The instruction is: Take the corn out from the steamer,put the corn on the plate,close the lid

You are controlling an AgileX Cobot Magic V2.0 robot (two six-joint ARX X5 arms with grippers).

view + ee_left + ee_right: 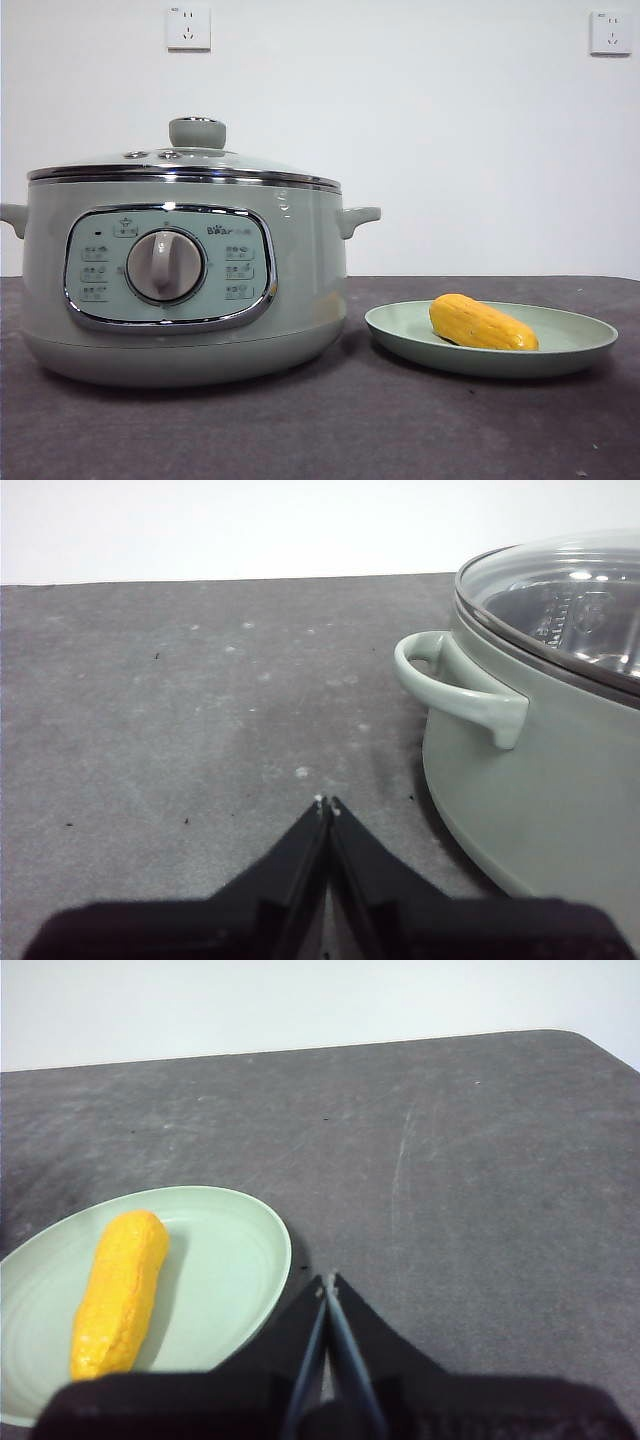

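So the corn is lying on the plate at lower right of the front view, pot just left of it on the counter with the lid on. Both grippers, left and right, are clenched, holding nothing.

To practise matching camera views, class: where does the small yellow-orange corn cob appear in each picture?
Front view: the small yellow-orange corn cob lies on the shallow pale-green plate, right of the large pale-green steamer pot.
Left wrist view: not in it; only the pot and the shut left gripper.
Right wrist view: lower left, on the plate, beside the shut right gripper.
Shared landmark: the plate, in the front and right wrist views.
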